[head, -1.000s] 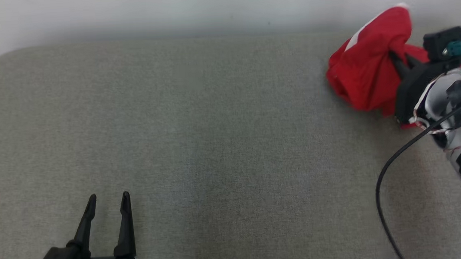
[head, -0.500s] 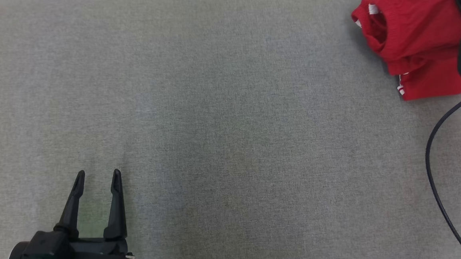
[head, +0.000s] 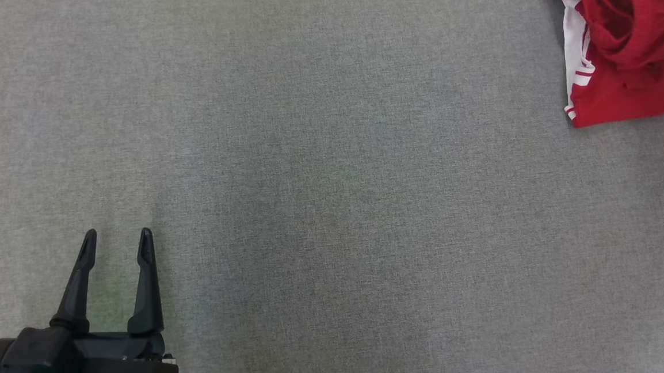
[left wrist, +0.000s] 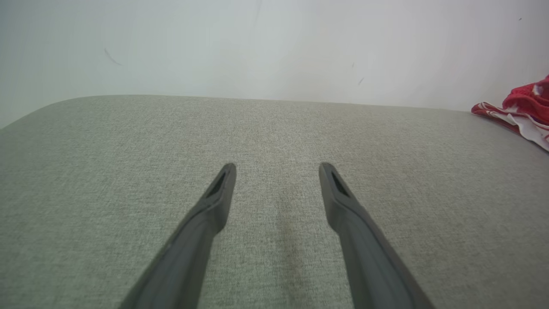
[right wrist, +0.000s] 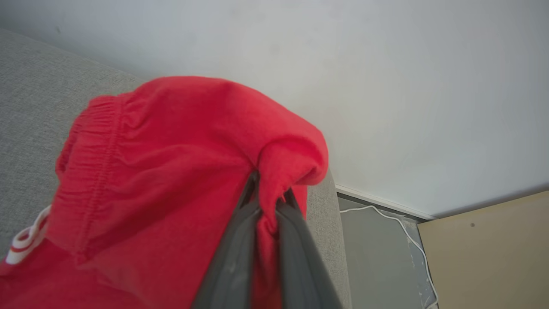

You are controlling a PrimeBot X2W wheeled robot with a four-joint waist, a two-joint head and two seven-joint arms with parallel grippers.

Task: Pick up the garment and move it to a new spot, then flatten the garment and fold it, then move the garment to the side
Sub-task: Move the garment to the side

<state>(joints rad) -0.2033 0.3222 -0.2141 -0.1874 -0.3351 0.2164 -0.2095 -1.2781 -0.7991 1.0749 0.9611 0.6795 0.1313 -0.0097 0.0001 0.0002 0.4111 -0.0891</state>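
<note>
left jaws spread (pointing forward), right jaws clamped

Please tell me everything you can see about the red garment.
The garment is red, soft knit-looking cloth with white stripes along one edge and a gathered elastic band. It is crumpled, not flat, at the far right of the grey cushion. Its lower part lies on the cushion; the right end effector, shut, pinches an upper fold and holds it raised.

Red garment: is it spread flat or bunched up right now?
Bunched up. The red garment lies crumpled on the grey surface, and the right gripper is shut on a pinch of its fabric.
</note>
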